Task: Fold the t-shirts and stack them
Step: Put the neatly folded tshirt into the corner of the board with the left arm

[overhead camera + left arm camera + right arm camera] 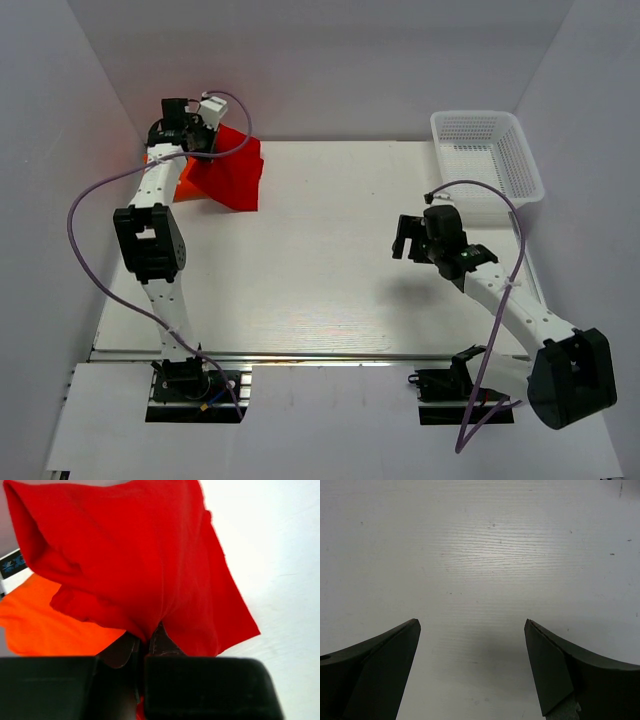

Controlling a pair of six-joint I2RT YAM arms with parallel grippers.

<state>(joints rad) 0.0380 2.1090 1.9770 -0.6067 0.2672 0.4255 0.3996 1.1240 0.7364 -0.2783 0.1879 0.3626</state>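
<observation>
1. Red cloth is pinched between the dark fingers of the left gripper [147,641]. The jaws stand almost closed, with only a bunched fold of the red t-shirt [135,555] between them.
2. From that pinch the red t-shirt spreads broadly toward twelve o'clock in the left wrist view. One loose corner trails off toward four o'clock.
3. Seen from the top camera, the left gripper [197,122] is raised at the far left corner, about eleven o'clock on the table [320,260]. The red t-shirt [230,170] drapes from it like a small tent toward five o'clock. Its lower edge appears to reach the tabletop.
4. The orange t-shirt [55,625] lies beneath and beside the red one, at about nine o'clock from the pinch in the left wrist view. It is partly covered by the red cloth, and no finger touches it.
5. The right gripper [472,625] is spread wide with nothing between its fingers. Only the bare white table [480,555] shows below them.
6. From above, the right gripper [405,240] hovers at about three o'clock from the table's middle, well apart from both shirts.
7. The white mesh basket [522,160] sits at the far right corner, at about one o'clock from the right gripper.
</observation>
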